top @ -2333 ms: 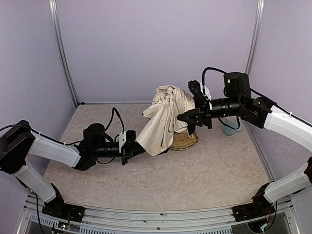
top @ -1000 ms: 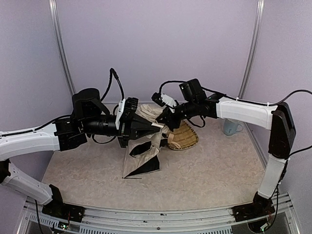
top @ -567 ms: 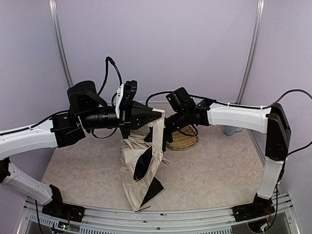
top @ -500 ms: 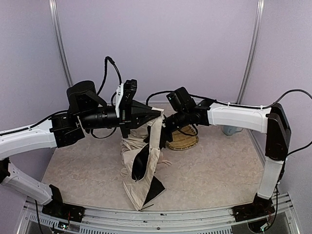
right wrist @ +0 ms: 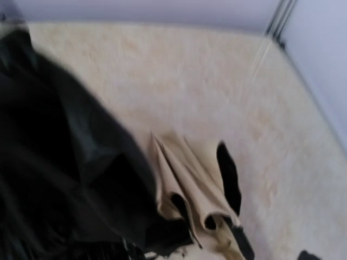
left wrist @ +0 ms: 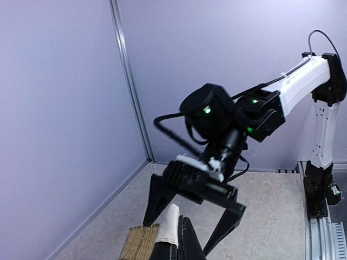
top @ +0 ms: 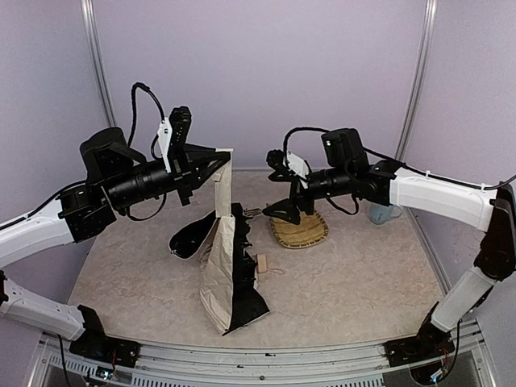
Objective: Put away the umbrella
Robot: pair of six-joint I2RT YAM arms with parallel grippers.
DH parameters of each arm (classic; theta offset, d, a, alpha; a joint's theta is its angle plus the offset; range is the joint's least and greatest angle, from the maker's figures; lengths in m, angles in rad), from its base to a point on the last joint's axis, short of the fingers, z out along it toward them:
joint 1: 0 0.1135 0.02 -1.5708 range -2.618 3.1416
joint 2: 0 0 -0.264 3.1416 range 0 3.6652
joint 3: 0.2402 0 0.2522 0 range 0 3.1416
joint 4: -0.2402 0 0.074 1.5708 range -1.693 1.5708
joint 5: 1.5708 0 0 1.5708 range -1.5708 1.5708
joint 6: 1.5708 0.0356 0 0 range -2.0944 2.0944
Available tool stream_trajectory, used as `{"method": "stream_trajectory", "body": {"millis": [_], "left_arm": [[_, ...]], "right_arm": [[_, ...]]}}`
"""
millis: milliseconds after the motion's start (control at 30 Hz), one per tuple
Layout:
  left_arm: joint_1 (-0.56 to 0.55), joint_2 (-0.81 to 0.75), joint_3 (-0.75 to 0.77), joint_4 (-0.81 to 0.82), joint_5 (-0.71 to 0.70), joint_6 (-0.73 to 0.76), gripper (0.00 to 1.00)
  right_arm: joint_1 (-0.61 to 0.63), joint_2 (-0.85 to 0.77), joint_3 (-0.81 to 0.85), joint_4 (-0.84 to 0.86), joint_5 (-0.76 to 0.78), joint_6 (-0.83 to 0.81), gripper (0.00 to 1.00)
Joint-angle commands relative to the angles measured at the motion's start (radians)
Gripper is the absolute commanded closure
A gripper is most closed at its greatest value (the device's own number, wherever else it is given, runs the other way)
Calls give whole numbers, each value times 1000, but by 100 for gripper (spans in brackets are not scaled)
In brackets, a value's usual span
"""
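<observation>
1. Upper left: the left end effector [top: 216, 155] is raised high, its jaws closed tight on the top end of the umbrella [top: 227, 258].
2. Centre: the umbrella hangs from that pinch, cream fabric with black folds, its lower end resting on the tabletop [top: 347, 282]. A small tan piece [top: 261, 264] lies just right of the fabric.
3. Right of centre: the right end effector [top: 276, 187] has its jaws spread wide and holds nothing. It is apart from the umbrella, above the woven tray [top: 310, 234].
4. Far right: a mug [top: 379, 213] near the wall.
</observation>
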Motion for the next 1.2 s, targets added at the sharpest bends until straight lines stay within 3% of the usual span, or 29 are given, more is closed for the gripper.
{"method": "stream_trajectory", "body": {"millis": [0, 100, 267, 400, 533, 700, 1033, 1167], "left_arm": [[29, 1, -27, 20, -31, -66, 100], [29, 9, -16, 29, -19, -64, 100], [29, 17, 7, 15, 3, -53, 100], [27, 7, 0, 14, 12, -47, 100], [26, -22, -15, -2, 39, -20, 100], [26, -70, -56, -33, 46, 10, 100], [10, -87, -68, -55, 61, 15, 100], [5, -98, -69, -61, 41, 22, 100]], "right_arm": [[25, -105, -122, 171, -77, 7, 2], [58, -102, -153, 252, -164, 6, 0], [102, -9, -72, 290, -173, 24, 1], [130, 51, -15, 279, -261, -8, 10], [127, 49, 18, 196, -229, -83, 24], [100, 35, 8, 150, -108, -194, 52], [102, 232, 215, 82, -165, -218, 47], [119, 291, 260, -18, -203, -267, 44]]}}
